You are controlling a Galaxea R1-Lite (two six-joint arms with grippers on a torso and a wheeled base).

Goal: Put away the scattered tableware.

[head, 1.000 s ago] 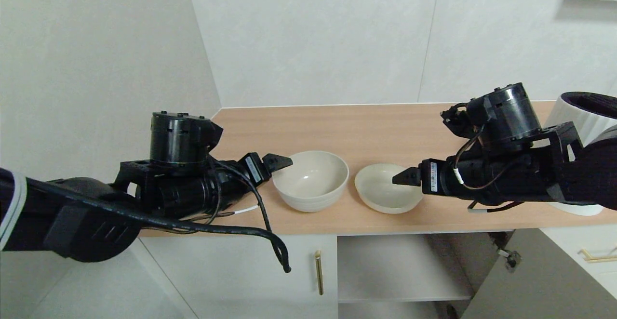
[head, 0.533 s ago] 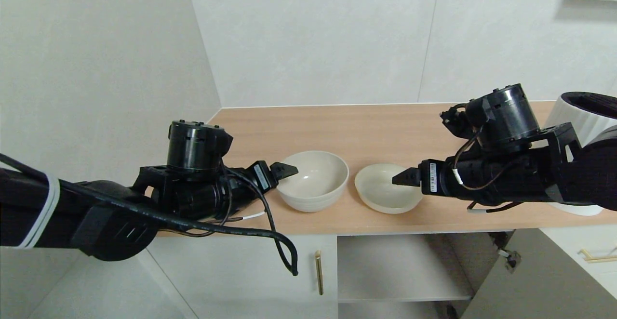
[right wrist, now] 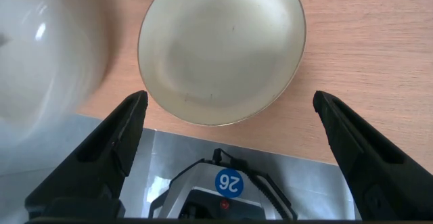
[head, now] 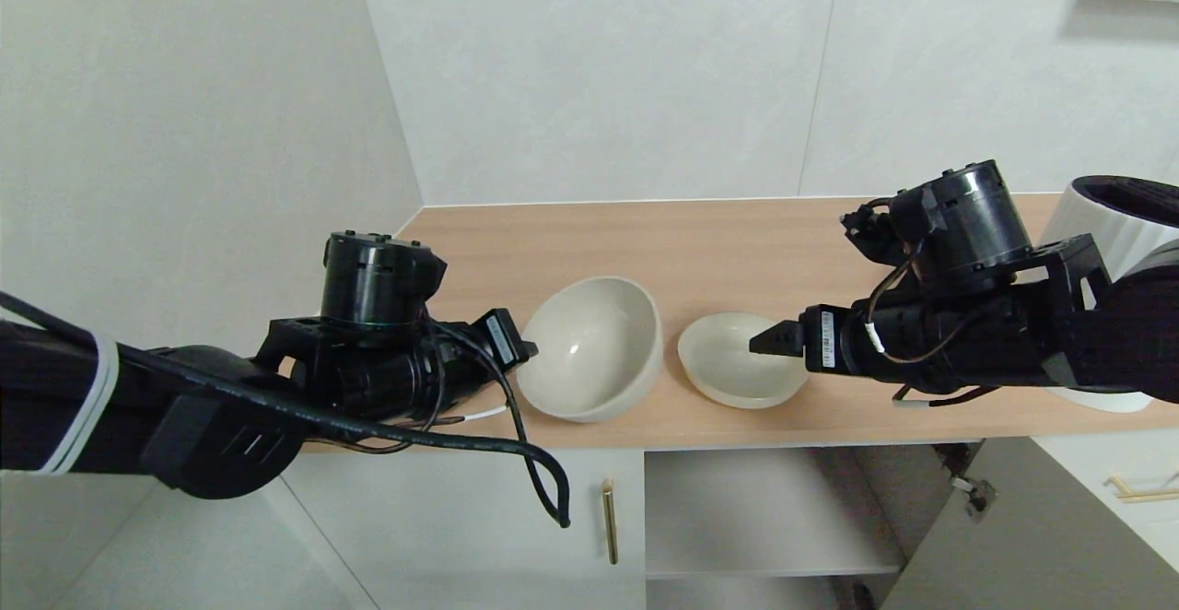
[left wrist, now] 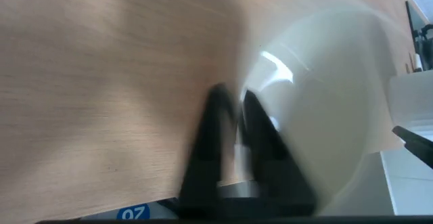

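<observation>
pale tiled wall (head: 599,76) meets a wooden counter (head: 737,241) at the back, with a corner on the robot's left. head view: two bowls, both near the counter's front edge, with a wide band of wood between them and the wall. deep bowl (head: 594,347) is tipped on its side, its opening turned toward the left arm. shallow bowl (head: 732,361) sits upright just beside it, with a narrow gap between. one white ribbed container (head: 1114,214) stands at the far right. below the edge are two cabinet handles (head: 609,520) and an open shelf (head: 764,509). left arm lies low and level, left gripper (head: 525,352) at the deep bowl's near rim. right arm is level too, right gripper (head: 772,341) at the shallow bowl's rim. left wrist view, blurred: fingers (left wrist: 216,116) nearly together, clamped on the rim of the deep bowl (left wrist: 331,109). right wrist view: fingers (right wrist: 128,129) spread wide apart, holding nothing. shallow bowl (right wrist: 223,45) lies between them and slightly ahead, its rim close to the counter's front edge (right wrist: 203,126). deep bowl (right wrist: 40,61) shows at the side.
</observation>
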